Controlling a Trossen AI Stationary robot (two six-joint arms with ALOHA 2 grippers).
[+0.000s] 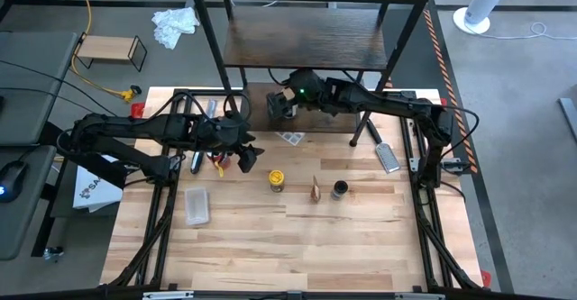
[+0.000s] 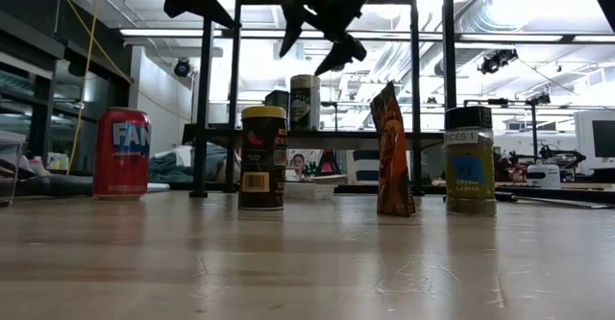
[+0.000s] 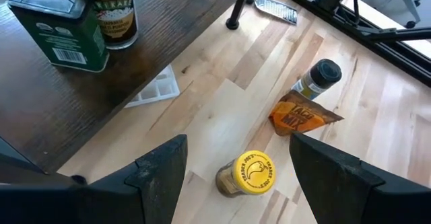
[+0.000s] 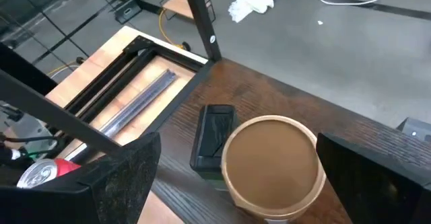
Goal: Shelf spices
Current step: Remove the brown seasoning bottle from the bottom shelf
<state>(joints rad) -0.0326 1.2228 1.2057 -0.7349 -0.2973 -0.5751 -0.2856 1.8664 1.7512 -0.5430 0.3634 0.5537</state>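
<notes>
- The right gripper [image 1: 281,104] hangs over the lowest board of the shelf [image 1: 334,39], fingers spread wide and grasping nothing.
- In the right wrist view the tan-lidded jar [image 4: 269,163] stands on the dark board between those fingers [image 4: 118,177], with the black box [image 4: 212,136] just beside it.
- The left wrist view shows the same pair on the board: the green-sided box [image 3: 57,29] and the jar [image 3: 108,12] next to it.
- The left gripper [image 1: 245,153] hovers over the table [image 1: 297,255] near the yellow-lidded jar [image 1: 276,180], fingers apart and empty.
- In the left wrist view that yellow lid [image 3: 252,172] sits between the left fingers [image 3: 158,173], below them and untouched.
- On the table, a taco-mix packet [image 1: 315,190] stands between the yellow-lidded jar and the dark-lidded jar [image 1: 339,189], all three in a row.
- The low view shows the row upright: yellow-lidded jar [image 2: 263,157], packet [image 2: 392,152], dark-lidded jar [image 2: 470,159].
- A red can [image 2: 122,153] stands off to the side, near the left arm.
- A clear plastic box stands on the table, apart from the jars.
</notes>
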